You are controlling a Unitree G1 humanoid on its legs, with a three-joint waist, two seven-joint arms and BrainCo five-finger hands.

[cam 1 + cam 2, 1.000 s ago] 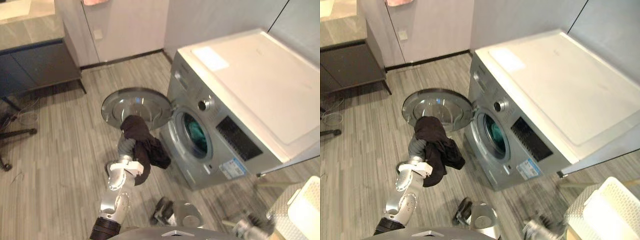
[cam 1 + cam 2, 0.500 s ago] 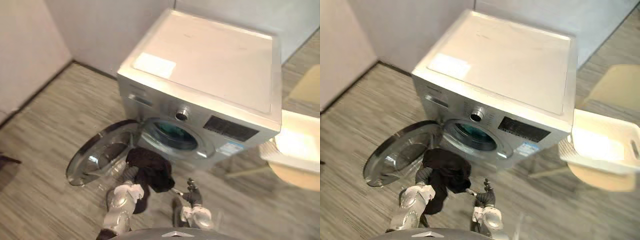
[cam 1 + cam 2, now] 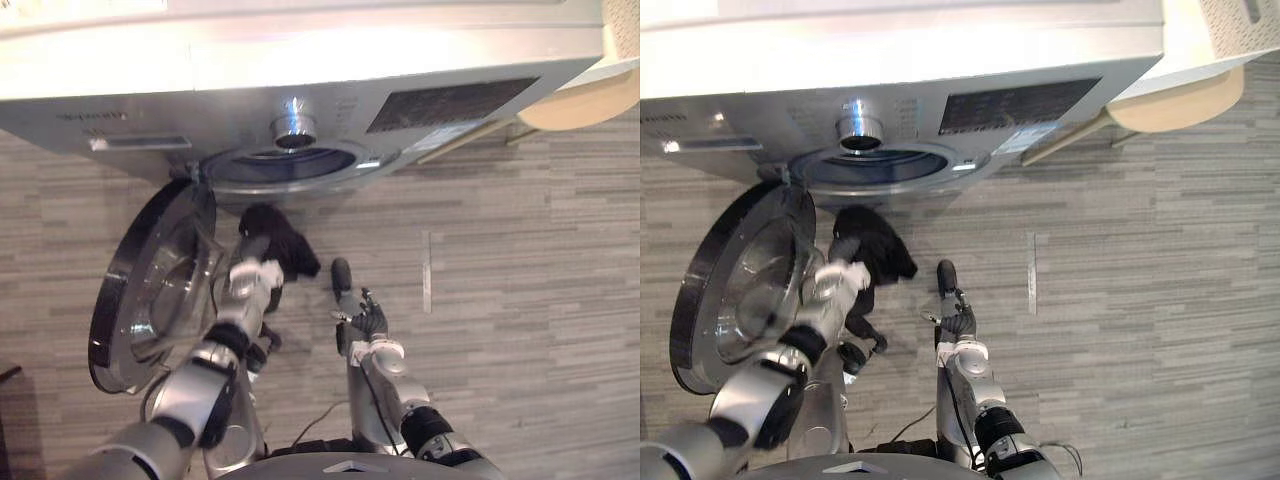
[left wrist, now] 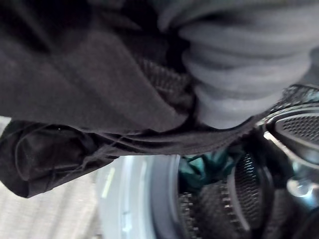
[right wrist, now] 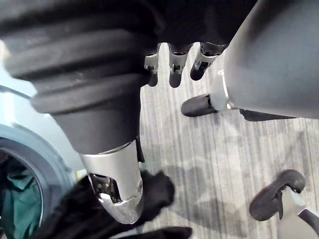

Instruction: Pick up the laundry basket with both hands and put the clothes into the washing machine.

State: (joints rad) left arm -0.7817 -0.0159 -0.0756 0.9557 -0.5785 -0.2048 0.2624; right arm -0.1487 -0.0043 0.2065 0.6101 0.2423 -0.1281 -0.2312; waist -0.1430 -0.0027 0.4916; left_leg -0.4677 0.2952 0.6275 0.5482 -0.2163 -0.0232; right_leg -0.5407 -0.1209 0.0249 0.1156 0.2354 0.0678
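Black garment [image 3: 278, 243] covers the left hand [image 4: 239, 79], grip untellable, at six o'clock of the washing machine drum [image 3: 280, 168]; right hand [image 3: 368, 322] hangs slack, empty.

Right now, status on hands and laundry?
Left hand draped in black garment at washer opening. Right hand open, empty. Door open, green laundry in drum.

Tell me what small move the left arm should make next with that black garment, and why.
Probably move the left hand forward toward the drum opening. The black garment draped on it hangs just short of that opening, outside the washing machine. The door stands swung wide open, and green clothing lies inside.
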